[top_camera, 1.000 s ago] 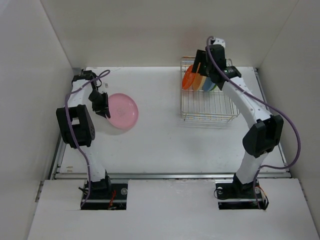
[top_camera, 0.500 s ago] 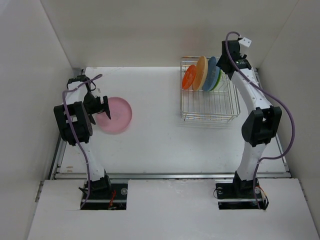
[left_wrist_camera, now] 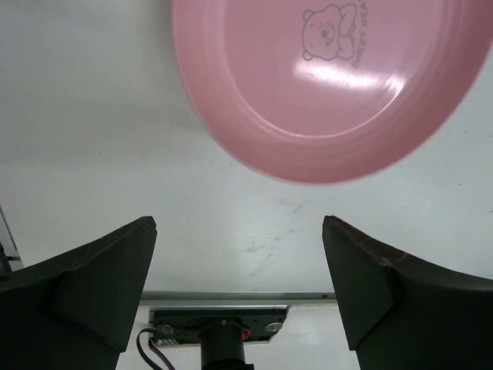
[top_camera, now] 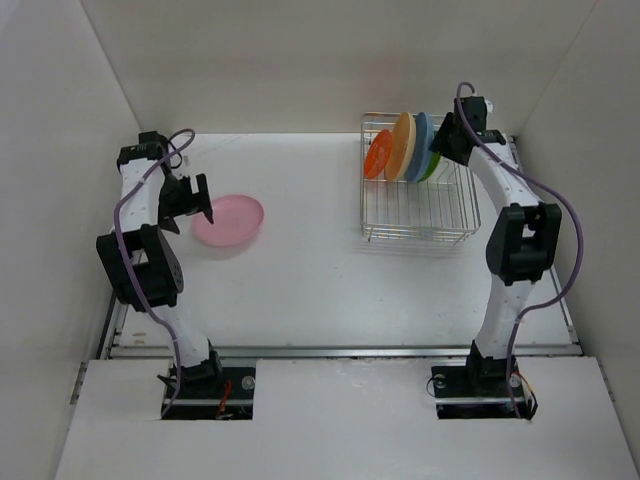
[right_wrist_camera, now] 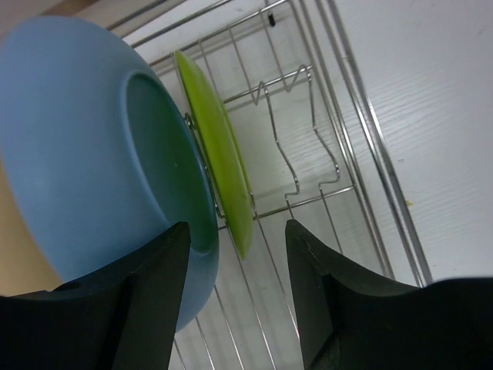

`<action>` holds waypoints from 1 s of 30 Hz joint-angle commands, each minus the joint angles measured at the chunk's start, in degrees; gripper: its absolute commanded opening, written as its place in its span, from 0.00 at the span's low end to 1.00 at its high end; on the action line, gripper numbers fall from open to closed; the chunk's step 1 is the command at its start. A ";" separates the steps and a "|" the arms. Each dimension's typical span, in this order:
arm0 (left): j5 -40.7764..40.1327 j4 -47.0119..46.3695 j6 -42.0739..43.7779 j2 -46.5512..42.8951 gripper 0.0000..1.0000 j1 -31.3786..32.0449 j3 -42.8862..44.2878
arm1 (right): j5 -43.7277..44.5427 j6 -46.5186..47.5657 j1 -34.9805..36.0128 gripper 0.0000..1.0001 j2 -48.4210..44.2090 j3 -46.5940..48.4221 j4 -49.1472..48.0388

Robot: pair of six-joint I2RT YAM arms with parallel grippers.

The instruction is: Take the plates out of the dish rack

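The left fingers (left_wrist_camera: 100, 277), clamped a second ago on the pink plate (top_camera: 228, 220), have spread apart and drawn back to its 9 o'clock, leaving it flat on the desk (top_camera: 320, 270), while the right fingers (right_wrist_camera: 146, 308) have swung from above the plates (top_camera: 405, 150) to their 3 o'clock, straddling the lime green plate (right_wrist_camera: 219, 154).

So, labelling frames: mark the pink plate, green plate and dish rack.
pink plate (top_camera: 229, 220), top external view, centre.
green plate (right_wrist_camera: 219, 162), right wrist view, face.
dish rack (top_camera: 415, 236), top external view, near wall.

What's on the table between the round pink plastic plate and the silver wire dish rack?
Nothing; the top view shows bare white table between the pink plastic plate and the silver wire dish rack.
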State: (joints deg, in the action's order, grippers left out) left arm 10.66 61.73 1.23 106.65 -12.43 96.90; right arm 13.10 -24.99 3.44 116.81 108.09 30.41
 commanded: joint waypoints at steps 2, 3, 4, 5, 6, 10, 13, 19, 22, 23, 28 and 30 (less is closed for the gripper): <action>-1.42 2.86 1.04 -4.51 0.87 -0.05 -0.04 | -6.25 0.91 -0.62 0.58 2.71 -0.25 -4.75; -2.12 2.86 1.05 -4.52 0.87 -0.05 -0.05 | -6.25 0.91 -0.63 0.57 3.41 -0.25 -4.75; -2.13 2.86 1.05 -5.22 0.87 -0.05 -0.05 | -5.73 0.91 -0.63 0.55 4.12 0.62 -4.75; -2.83 2.86 1.05 -5.23 0.87 -0.05 -0.05 | -5.20 0.22 -0.63 0.54 5.25 1.50 -4.05; -2.83 3.39 1.57 -5.23 0.87 -0.05 -0.57 | -5.19 0.21 -0.63 0.49 5.79 1.51 -4.05; -2.83 3.39 1.58 -7.42 0.87 -0.05 -1.63 | -3.27 -0.41 -1.16 0.16 7.37 3.26 -2.29; -3.36 3.39 1.58 -7.95 0.87 -0.05 -1.63 | -0.90 -0.41 -1.16 0.02 5.28 4.05 -1.23; -3.36 3.39 2.10 -8.48 0.88 -0.05 -1.63 | 10.26 2.13 -1.16 0.00 -7.01 1.42 -0.71; -3.36 4.00 2.10 -8.48 0.88 -0.05 -1.01 | 16.76 4.16 -0.01 0.00 -12.99 1.95 -0.71; -3.36 4.01 2.10 -8.48 0.88 -0.05 -0.49 | 18.87 5.21 0.77 0.00 -14.32 2.82 -0.10; -3.36 4.53 2.10 -9.09 0.88 -0.05 0.04 | 37.22 7.67 5.59 0.00 -20.65 5.64 2.28; -3.36 4.53 2.10 -9.09 0.88 -0.05 0.04 | 35.95 11.69 8.06 0.00 -24.60 3.89 -0.60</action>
State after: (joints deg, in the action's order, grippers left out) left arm 7.55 64.47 2.74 100.57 -12.43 95.37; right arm 40.99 -18.33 7.88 96.47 111.33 32.23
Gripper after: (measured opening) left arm 0.880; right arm 0.153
